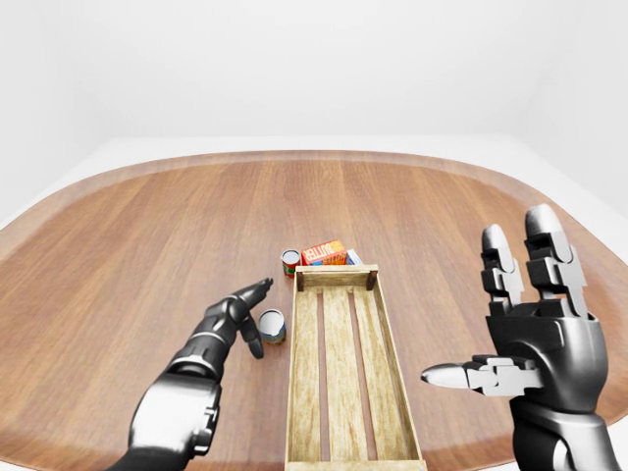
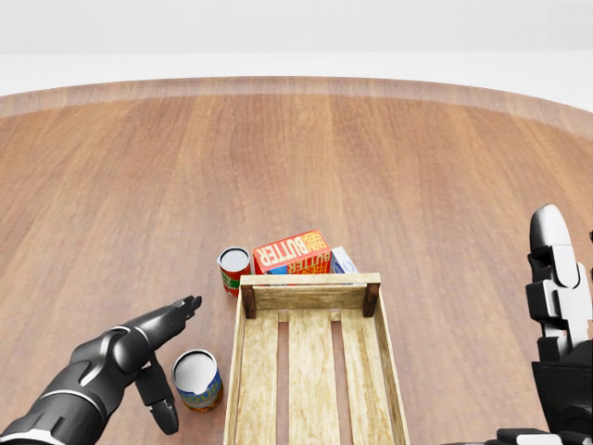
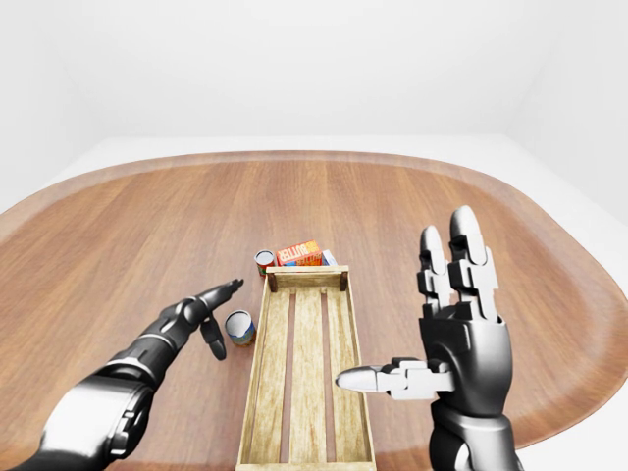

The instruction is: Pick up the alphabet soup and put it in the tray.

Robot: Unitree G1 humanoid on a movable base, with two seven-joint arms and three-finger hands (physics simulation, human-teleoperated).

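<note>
The alphabet soup can [image 2: 197, 379], silver-topped with a blue and yellow label, stands upright on the wooden table, just left of the tray. The tray [image 2: 310, 283] is a long slatted wooden crate with nothing in it. My left hand [image 2: 178, 365] is open beside the can's left side. Its fingers [image 2: 178, 312] stretch above the can in the head view, and its thumb [image 2: 163, 411] hangs at the can's lower left. No touch shows. My right hand [image 3: 402, 304] is raised open to the right of the tray, holding nothing.
A red can [image 2: 233, 270] stands at the tray's top left corner. A red butter box [image 2: 292, 252] and a blue-white box [image 2: 342, 260] lie just beyond the tray's top end. The round wooden table [image 2: 389, 158] spreads wide all around.
</note>
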